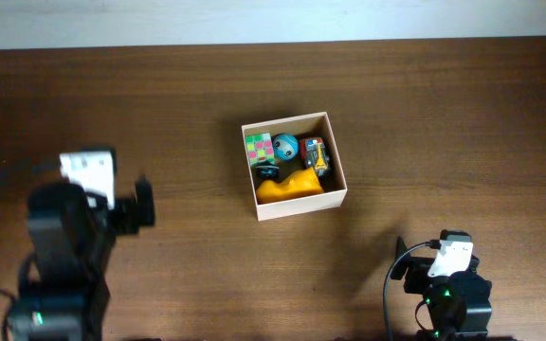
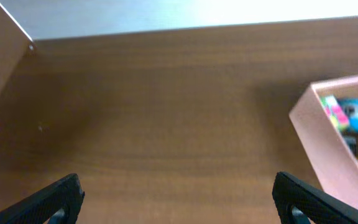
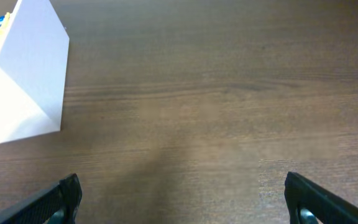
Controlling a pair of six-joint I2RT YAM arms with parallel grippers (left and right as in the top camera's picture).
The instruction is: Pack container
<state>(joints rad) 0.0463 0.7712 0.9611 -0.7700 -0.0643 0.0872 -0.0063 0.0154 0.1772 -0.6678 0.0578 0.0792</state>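
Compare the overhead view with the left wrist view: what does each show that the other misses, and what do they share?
Only the overhead view shows the whole container from above, the toy car inside it, and the right arm. Only the left wrist view shows the left fingers up close, spread wide with nothing between them. Both show the wooden table, the container's wall, the puzzle cube, the blue ball and at least part of the orange toy.
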